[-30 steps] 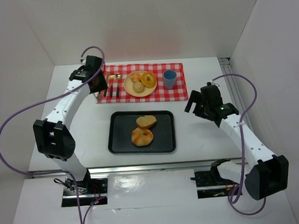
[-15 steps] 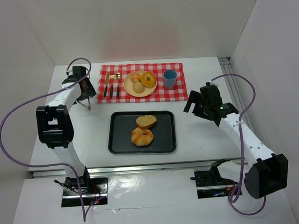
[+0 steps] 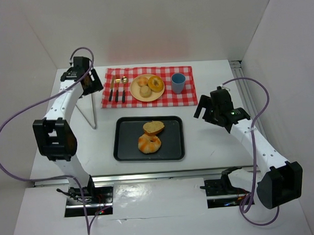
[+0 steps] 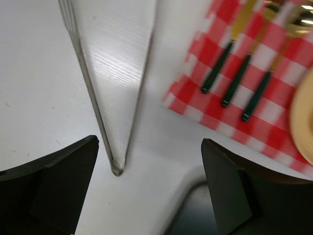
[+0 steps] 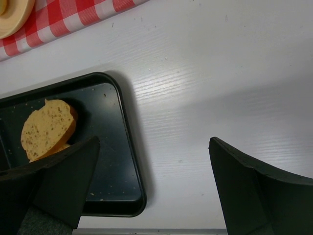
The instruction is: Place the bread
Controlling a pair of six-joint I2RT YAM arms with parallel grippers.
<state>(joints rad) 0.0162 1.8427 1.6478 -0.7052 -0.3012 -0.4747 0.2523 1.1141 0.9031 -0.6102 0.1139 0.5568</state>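
Note:
Two pieces of bread lie on the black tray (image 3: 174,145): a cut bun (image 3: 153,127) and a twisted roll (image 3: 149,143). The beige plate (image 3: 136,94) on the red checked cloth (image 3: 187,98) holds a ring-shaped bread (image 3: 155,83) and two small rolls (image 3: 143,86). Metal tongs (image 3: 93,112) lie flat on the table left of the tray. My left gripper (image 3: 91,85) is open and empty above them; its wrist view shows the tongs (image 4: 89,83) between its fingers. My right gripper (image 3: 202,113) is open and empty, right of the tray. Its wrist view shows the bun (image 5: 49,128).
A blue cup (image 3: 178,83) stands on the cloth right of the plate. Cutlery with dark handles (image 3: 117,91) lies on the cloth's left part, also in the left wrist view (image 4: 234,83). White walls enclose the table on three sides.
My left gripper carried the tongs leftward off the cloth's edge, let them go on the table, and drew back toward the far left. The right arm has not moved.

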